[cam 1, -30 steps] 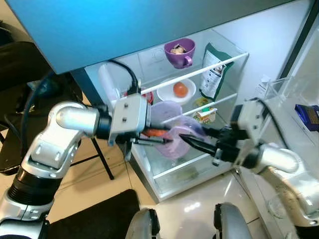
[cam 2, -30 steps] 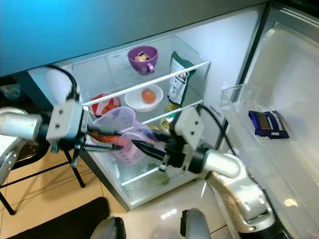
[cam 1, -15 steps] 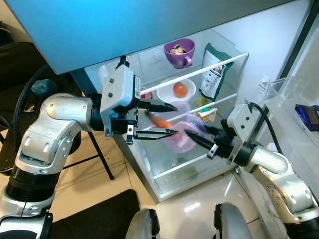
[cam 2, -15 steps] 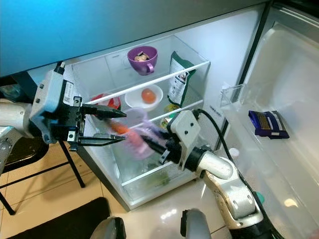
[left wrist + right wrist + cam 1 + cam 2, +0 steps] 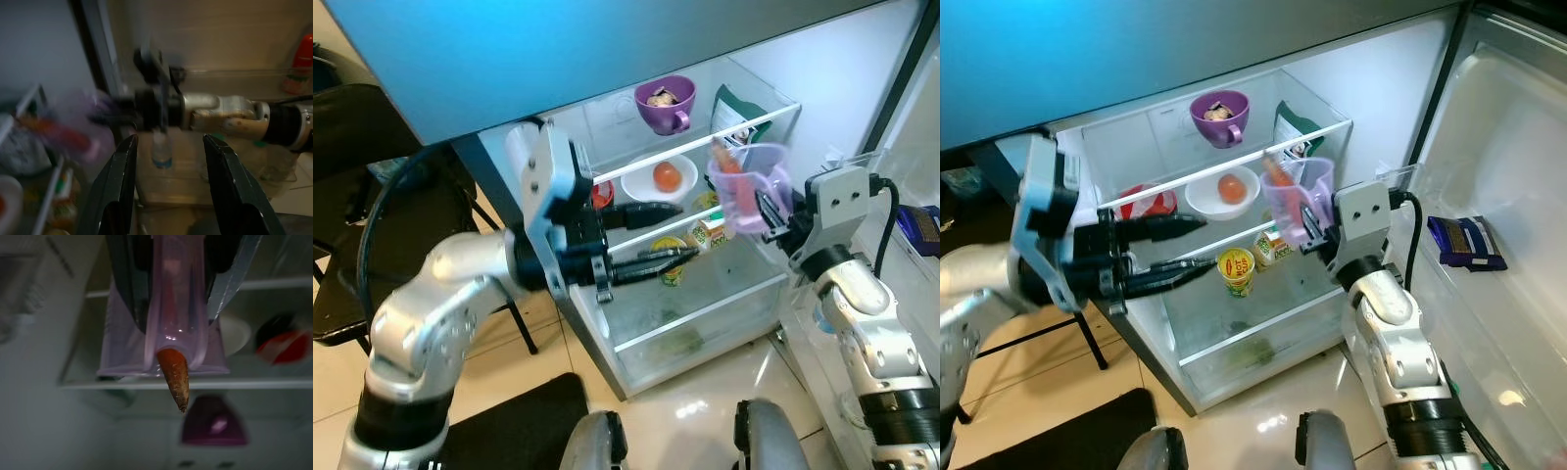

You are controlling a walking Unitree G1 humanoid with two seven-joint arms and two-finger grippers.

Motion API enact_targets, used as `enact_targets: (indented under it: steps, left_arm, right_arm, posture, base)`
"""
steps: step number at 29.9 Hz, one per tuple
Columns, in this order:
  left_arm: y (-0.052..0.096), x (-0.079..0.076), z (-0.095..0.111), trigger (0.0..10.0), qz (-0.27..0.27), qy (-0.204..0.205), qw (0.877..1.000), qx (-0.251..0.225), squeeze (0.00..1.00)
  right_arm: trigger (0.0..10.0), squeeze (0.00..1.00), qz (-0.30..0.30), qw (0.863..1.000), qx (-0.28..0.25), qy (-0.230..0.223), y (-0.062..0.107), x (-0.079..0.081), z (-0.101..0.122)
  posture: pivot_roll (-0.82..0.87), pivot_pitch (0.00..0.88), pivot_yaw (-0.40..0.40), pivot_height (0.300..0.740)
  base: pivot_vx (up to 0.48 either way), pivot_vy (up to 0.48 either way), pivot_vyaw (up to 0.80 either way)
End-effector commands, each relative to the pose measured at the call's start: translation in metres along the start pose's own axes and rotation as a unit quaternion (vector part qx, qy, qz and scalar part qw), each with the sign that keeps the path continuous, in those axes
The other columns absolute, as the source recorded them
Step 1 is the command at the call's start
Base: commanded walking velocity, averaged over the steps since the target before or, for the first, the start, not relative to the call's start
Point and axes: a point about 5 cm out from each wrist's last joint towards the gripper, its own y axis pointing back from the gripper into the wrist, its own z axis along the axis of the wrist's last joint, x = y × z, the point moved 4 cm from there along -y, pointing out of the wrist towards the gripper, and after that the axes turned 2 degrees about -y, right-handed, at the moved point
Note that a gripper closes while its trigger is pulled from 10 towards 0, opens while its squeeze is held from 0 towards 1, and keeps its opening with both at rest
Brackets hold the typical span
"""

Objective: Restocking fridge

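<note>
Fridge [image 5: 1234, 352] stands open, door swung to the right. Right gripper [image 5: 766, 211] is raised in front of the right end of the middle shelf, jaws clenched on a translucent purple jug [image 5: 745, 186] held upright. A carrot [image 5: 174, 374] stands inside the jug, its tip poking past the rim.

Left gripper [image 5: 668, 237] points into the fridge from the left, level with the middle shelf, jaws released and holding nothing; the black fingers [image 5: 121, 186] sit well apart.

Top shelf: purple cup [image 5: 1221, 115] at the back. Middle shelf: white bowl [image 5: 1221, 193] with an orange fruit [image 5: 1230, 186] in it, a red item [image 5: 1147, 202] to the left, a dark green pouch to the right. Lower shelf: yellow cup [image 5: 1236, 270] and a small carton [image 5: 1272, 247] beside it. A blue packet [image 5: 1466, 243] lies in the door rack.
</note>
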Motion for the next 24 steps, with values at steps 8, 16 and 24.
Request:
enact_targets:
  steps: [8,16,24]
  left_arm:
    - [0.002,-0.025,-0.058,10.0,0.085,0.056,0.993,0.066,0.0]
    - [0.011,-0.024,-0.088,10.0,0.18,0.094,0.975,0.089,0.0]
    - [0.013,-0.009,-0.096,10.0,0.278,0.101,0.952,0.085,0.0]
  right_arm:
    - [10.0,0.0,-0.047,0.997,-0.056,0.024,-0.012,-0.012,0.021]
    - [10.0,0.0,-0.068,0.995,-0.071,0.027,-0.019,-0.016,0.023]
    - [10.0,0.0,-0.095,0.987,-0.131,0.004,-0.043,-0.015,0.048]
  posture:
    - [-0.03,0.21,0.106,0.619]
    - [-0.01,0.231,0.103,0.619]
    - [0.01,0.248,0.102,0.619]
  base:
    - [0.0,0.0,0.0]
    - [0.0,0.0,0.0]
    - [0.0,0.0,0.0]
